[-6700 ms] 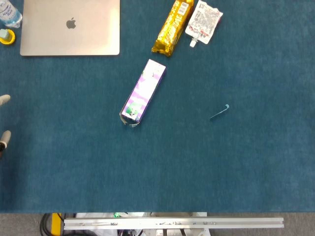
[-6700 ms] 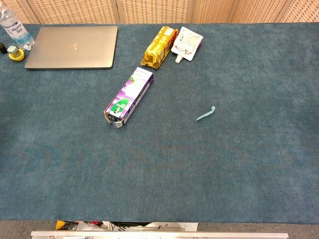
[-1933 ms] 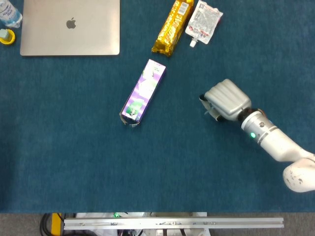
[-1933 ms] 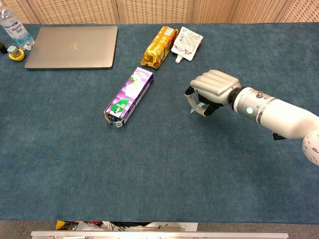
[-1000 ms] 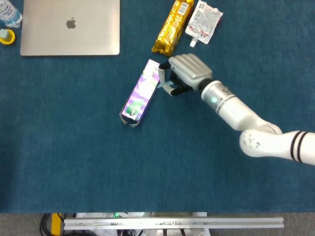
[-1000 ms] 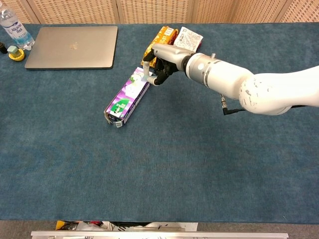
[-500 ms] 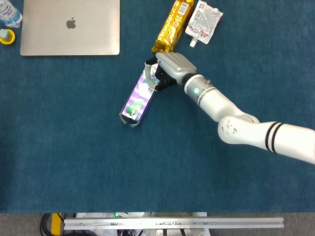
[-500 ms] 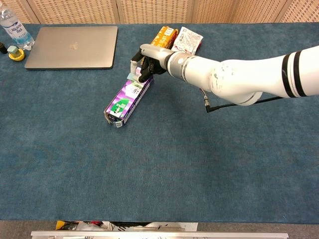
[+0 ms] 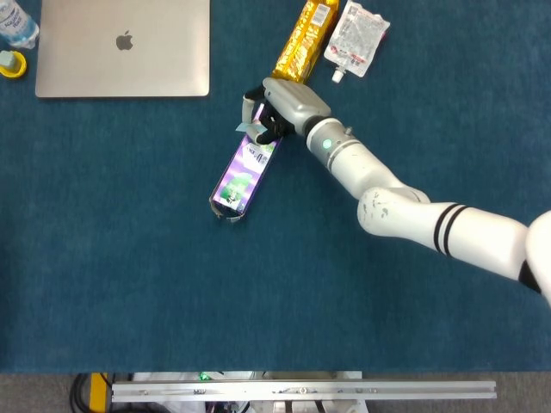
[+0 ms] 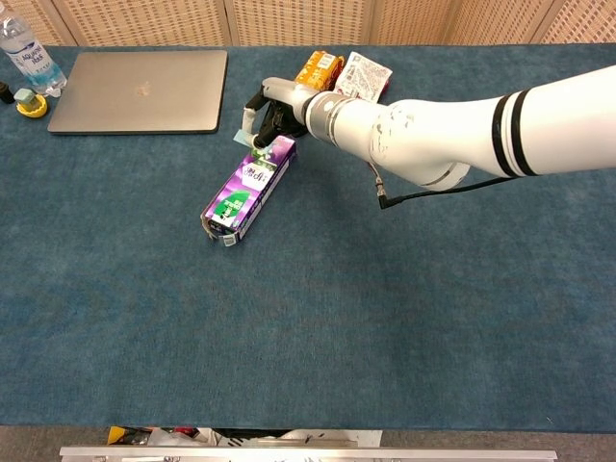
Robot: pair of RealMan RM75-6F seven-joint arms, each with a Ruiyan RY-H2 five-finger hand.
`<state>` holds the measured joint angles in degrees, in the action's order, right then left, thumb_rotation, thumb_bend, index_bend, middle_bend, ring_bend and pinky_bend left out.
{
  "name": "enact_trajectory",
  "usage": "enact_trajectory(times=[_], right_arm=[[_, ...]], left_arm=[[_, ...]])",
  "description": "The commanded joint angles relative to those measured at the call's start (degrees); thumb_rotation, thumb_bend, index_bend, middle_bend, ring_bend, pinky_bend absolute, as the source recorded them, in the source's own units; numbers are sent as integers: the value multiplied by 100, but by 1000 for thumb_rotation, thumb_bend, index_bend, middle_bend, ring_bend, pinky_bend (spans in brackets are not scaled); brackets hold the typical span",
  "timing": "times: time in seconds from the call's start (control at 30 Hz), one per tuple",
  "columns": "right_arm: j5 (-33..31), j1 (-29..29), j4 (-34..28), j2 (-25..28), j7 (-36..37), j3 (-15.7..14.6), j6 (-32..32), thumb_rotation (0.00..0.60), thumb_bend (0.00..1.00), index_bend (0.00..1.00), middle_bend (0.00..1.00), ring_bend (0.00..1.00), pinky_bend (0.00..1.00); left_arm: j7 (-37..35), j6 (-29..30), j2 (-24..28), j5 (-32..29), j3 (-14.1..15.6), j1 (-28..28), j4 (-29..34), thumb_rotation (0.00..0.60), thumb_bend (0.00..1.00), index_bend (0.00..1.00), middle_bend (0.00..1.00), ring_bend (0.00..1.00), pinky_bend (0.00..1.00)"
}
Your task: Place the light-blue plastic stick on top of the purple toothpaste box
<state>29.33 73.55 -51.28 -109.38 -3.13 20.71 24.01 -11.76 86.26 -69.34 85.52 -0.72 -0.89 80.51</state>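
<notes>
The purple toothpaste box [image 9: 242, 170] [image 10: 244, 187] lies at a slant in the middle of the blue cloth. My right hand [image 9: 277, 107] [image 10: 276, 106] hovers over the box's far end, reaching in from the right. It pinches the light-blue plastic stick [image 9: 252, 130] [image 10: 240, 138], whose tip pokes out at the hand's left side, just above the box's far left corner. I cannot tell whether the stick touches the box. My left hand is not in either view.
A closed laptop [image 9: 122, 47] [image 10: 140, 90] lies at the far left, with a water bottle [image 10: 23, 59] and a yellow cap [image 9: 12, 64] beside it. A gold snack pack [image 9: 303, 40] and a white pouch [image 9: 359, 36] lie behind the hand.
My right hand picked the stick up from the right side of the cloth and carried it left. In the last half second it moved further left over the box's far end.
</notes>
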Motion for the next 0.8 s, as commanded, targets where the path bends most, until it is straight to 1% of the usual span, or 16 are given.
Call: enact_trajectory(times=[0.03,0.23,0.47,0.63,0.8], right_arm=[[-31,76,186,-97,65,6,-73,600,381,569,1000,1000,1000],[111,103,415,-206,151,-17,-167,600,381,569,1000,1000,1000],[466,-14,365,-216,307,-20,-144,600,381,551,1000,1000,1000],[755,-103,295,-199,414,18,-44,600,381,533,1000,1000,1000],[1174,-181,127,-127,490,71,162,600,381,531,1000,1000,1000]], left_arm=[[-5,-7,-2,-2,3,3,-8,600,258,206,143,143,101],[-35,-22,-13,-26,1,16,-43,600,258,206,143,143,101],[-47,-38,-23,-14,0,9,-75,600,258,206,143,143,101],[-44,-66,-34,-23,1,3,-96,600,258,206,143,143,101],[-42,-91,-44,-21,3,-7,-108,600,258,206,143,143,101]])
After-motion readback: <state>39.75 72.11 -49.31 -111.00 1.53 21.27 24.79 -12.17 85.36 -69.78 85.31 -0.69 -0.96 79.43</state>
